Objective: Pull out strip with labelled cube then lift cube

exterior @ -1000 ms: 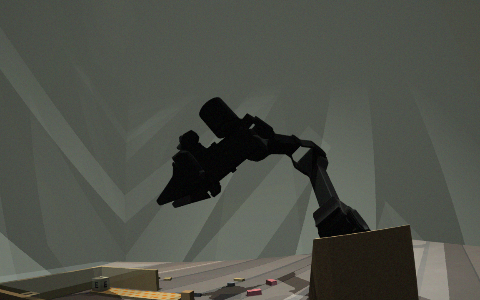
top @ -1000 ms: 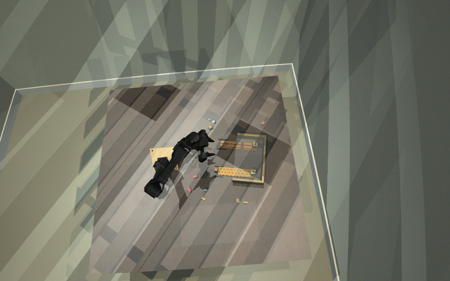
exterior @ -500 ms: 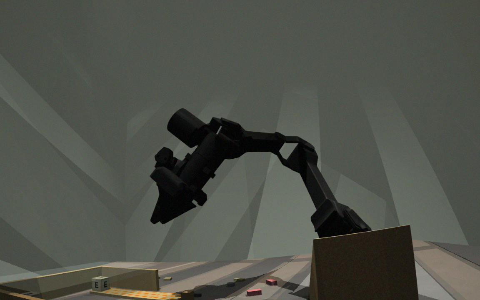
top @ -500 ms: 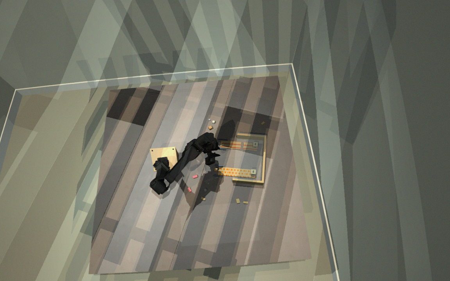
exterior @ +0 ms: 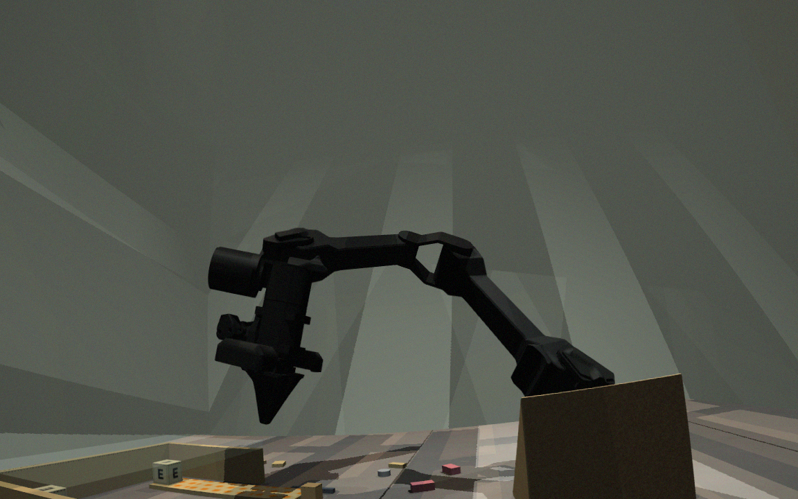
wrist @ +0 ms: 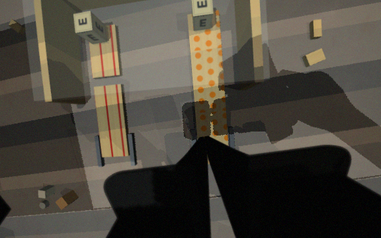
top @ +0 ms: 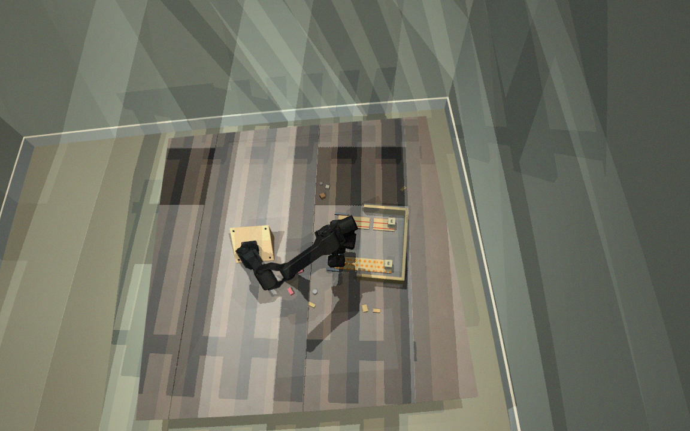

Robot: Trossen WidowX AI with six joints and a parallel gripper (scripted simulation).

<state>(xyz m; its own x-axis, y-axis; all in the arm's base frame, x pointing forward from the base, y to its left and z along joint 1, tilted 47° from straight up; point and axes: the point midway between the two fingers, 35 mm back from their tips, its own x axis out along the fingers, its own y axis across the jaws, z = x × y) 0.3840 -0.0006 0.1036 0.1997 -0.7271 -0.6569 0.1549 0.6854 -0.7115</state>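
The orange-dotted strip (top: 371, 265) (exterior: 204, 486) (wrist: 204, 73) shows no gap where visible and carries an "E" cube (top: 388, 263) (exterior: 169, 475) (wrist: 202, 16) at its far end. The red-striped strip lies in two pieces with a gap between: a near piece (top: 362, 223) (wrist: 114, 120) and a far piece (top: 382, 225) (wrist: 108, 59) bearing another "E" cube (top: 391, 221) (wrist: 89, 27). My gripper (exterior: 265, 421) (wrist: 204, 141) is shut and empty, pointing down high above the table, over the near end of the dotted strip in the wrist view. Its fingers hide that end.
A three-sided wooden frame (top: 405, 243) (exterior: 244, 465) (wrist: 257, 39) with a see-through cover stands around the far parts of both strips. Blue rails flank their near ends. Small blocks lie outside it, including a red block (top: 290, 291) (exterior: 422, 486) and an orange-brown block (top: 322, 195) (wrist: 67, 199).
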